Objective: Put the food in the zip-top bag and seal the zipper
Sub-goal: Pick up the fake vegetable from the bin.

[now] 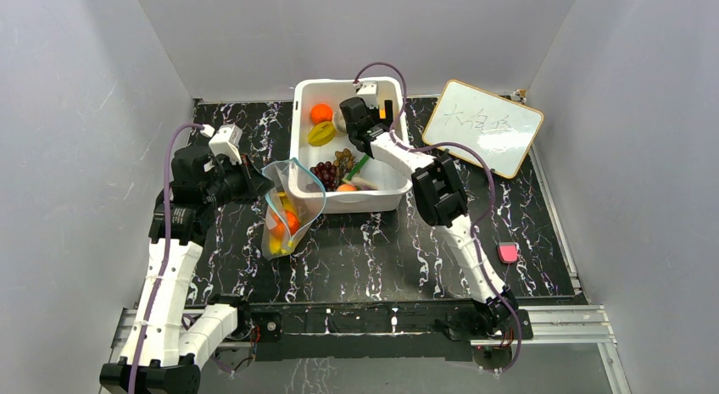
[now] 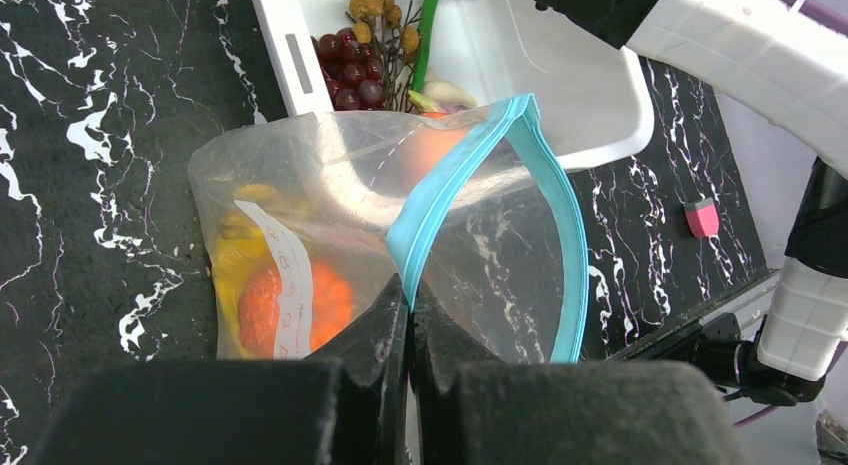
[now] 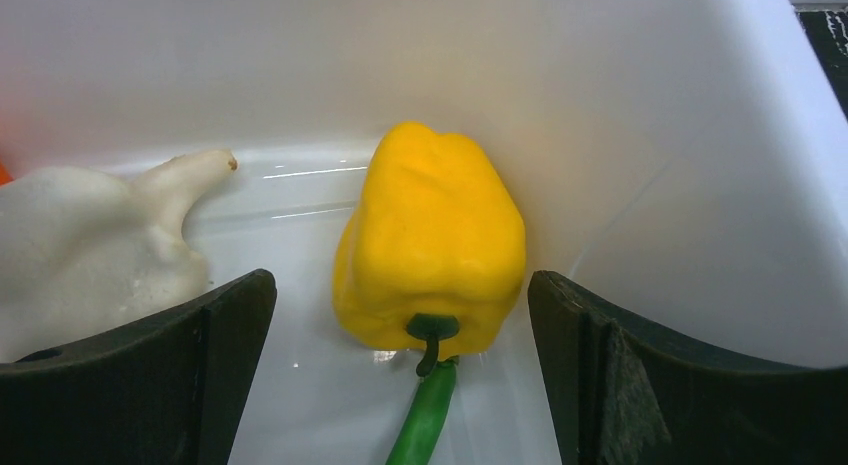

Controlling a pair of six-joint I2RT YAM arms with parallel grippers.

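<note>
right gripper [image 3: 400,285] wide open, empty, straddling yellow pepper [image 3: 430,235] | left gripper [image 2: 410,305] pinched on zipper [image 2: 560,215] | advice: close centred, mind tub wall [image 3: 650,135] at 3 o'clock

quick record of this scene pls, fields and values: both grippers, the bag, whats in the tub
left gripper: shut on the zipper, holding the bag up
bag mouth: open, unsealed
in bag: orange, banana
right gripper: open inside the tub, fingers either side of the pepper, not touching it
in tub: pepper, garlic, grapes, pod, tub orange
</note>
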